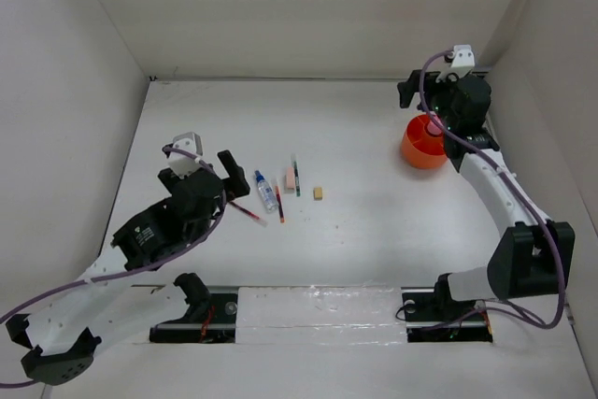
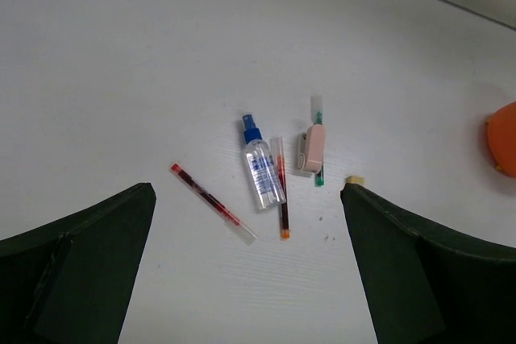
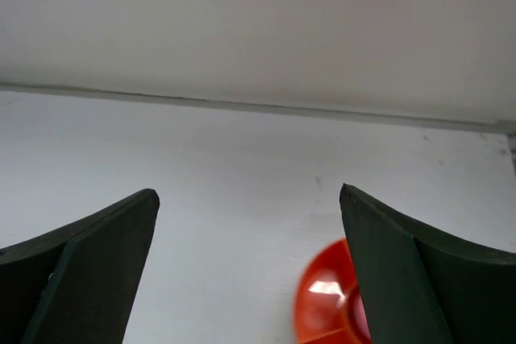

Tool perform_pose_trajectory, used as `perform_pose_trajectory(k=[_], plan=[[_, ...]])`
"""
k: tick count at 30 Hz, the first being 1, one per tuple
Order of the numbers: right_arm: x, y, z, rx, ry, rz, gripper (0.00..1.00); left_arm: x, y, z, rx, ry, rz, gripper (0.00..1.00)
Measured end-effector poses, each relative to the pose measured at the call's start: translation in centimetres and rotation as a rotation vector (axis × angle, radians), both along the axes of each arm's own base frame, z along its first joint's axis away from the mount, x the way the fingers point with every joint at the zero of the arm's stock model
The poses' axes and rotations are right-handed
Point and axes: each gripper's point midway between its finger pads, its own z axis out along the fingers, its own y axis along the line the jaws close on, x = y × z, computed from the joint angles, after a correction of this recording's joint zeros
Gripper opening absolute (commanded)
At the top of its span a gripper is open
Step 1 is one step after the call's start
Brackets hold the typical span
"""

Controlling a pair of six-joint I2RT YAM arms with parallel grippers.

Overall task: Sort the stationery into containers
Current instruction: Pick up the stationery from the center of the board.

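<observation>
Waiting unsorted at nine o'clock of the tub [image 1: 418,153] are pens [image 2: 212,203], bottle [image 2: 262,168], eraser [image 2: 313,148] and cube [image 2: 355,180], while left gripper [image 1: 207,151] and right gripper [image 3: 248,199] gape empty.

Bright, even, diffuse light fell from overhead on the white table [image 1: 374,231], so the orange tub [image 1: 422,147] cast only a faint, soft-edged shadow, and the top view was sharp all around it. In the right wrist view the tub was blurred and carried a white glare patch. In the left wrist view the clear blue-capped bottle [image 2: 262,171], left of the tub, was in crisp focus with a thin shadow.
</observation>
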Motion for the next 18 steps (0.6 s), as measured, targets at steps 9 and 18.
perform_pose_trajectory(k=[9,18], plan=[[-3.8,10.1,0.0,-0.005,0.109,0.148,1.00,1.8,-1.5,-3.7,0.086,0.144,0.048,1.00],[-10.5,20.5,-9.1,-0.079,0.391,0.235,0.73,7.8,7.4,-7.0,-0.029,0.300,0.323,1.00]])
